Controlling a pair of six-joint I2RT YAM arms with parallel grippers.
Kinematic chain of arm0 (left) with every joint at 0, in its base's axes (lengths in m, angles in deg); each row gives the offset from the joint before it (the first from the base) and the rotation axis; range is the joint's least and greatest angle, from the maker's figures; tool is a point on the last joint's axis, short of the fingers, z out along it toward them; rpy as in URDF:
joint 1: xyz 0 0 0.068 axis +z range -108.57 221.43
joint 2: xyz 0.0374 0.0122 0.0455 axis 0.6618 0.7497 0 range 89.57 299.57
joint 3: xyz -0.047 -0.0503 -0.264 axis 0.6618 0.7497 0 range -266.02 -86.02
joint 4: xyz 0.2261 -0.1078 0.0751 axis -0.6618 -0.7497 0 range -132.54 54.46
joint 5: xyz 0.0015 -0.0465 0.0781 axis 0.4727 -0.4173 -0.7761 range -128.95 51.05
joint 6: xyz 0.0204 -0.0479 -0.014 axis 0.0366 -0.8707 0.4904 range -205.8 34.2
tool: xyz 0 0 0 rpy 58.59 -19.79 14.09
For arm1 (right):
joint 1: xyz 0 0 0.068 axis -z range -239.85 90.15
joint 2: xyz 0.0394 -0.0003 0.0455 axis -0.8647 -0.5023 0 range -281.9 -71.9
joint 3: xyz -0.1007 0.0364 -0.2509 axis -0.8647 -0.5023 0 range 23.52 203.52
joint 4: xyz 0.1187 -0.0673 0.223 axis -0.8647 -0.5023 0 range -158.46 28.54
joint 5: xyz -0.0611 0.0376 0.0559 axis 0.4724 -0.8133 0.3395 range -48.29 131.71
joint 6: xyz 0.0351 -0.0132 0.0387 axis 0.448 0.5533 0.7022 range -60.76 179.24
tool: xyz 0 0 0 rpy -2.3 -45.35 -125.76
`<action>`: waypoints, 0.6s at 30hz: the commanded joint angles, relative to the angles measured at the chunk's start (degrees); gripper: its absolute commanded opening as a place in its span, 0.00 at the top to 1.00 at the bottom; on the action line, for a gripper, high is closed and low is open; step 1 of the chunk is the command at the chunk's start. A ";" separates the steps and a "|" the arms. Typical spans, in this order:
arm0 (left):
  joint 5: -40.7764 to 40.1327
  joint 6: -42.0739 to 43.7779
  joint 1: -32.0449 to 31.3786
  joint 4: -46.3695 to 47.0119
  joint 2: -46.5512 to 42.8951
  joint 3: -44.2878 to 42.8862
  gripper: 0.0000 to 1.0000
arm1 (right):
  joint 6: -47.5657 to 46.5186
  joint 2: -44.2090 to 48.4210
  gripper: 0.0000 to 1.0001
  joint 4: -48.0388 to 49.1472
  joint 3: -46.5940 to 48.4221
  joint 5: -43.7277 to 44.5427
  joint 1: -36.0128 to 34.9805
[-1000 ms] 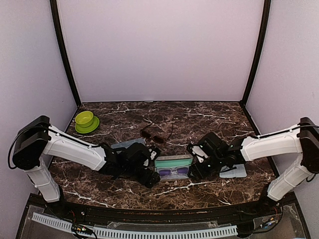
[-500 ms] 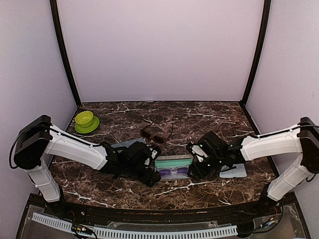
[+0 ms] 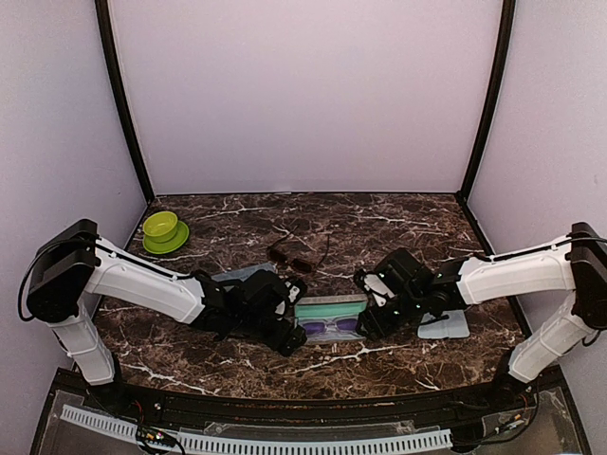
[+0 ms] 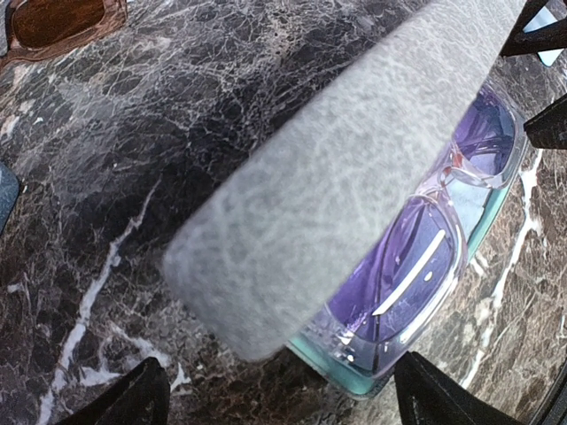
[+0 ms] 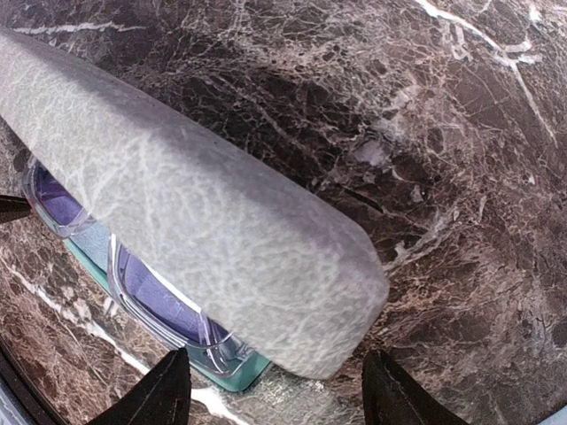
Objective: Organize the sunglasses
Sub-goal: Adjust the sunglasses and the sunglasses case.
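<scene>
Sunglasses status: purple-lens sunglasses (image 3: 330,327) lie inside an open teal-lined case (image 3: 329,305) at the near centre of the marble tabletop (image 3: 398,218), lenses up. The case's grey lid (image 4: 337,168) is tilted over them and partly covers them in both wrist views. Brown-lens sunglasses (image 3: 290,258) sit bare on the tabletop just behind the case, apart from it. Left end effector (image 3: 292,332) is at the case's left end, fingers wide apart with the case end between them and a gap showing on each side. Right end effector (image 3: 369,319) is at the case's right end, fingers apart and straddling it closely; cannot tell whether they press on it. Lime-green bowl (image 3: 163,227) is at far left. Light-blue cloth (image 3: 446,327) lies under the right arm.
</scene>
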 commanded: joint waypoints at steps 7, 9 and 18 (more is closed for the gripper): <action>-0.43 -1.14 0.60 0.80 -1.15 -0.84 0.09 | -0.72 -1.10 0.34 -0.45 1.29 1.33 -0.33; -0.31 -1.25 0.69 0.91 -1.29 -0.78 0.09 | -0.73 -1.03 0.34 -0.45 1.25 1.44 -0.33; -0.10 -2.01 1.38 1.17 -1.00 -0.84 0.09 | -0.59 0.23 0.33 -0.51 0.92 1.40 -0.33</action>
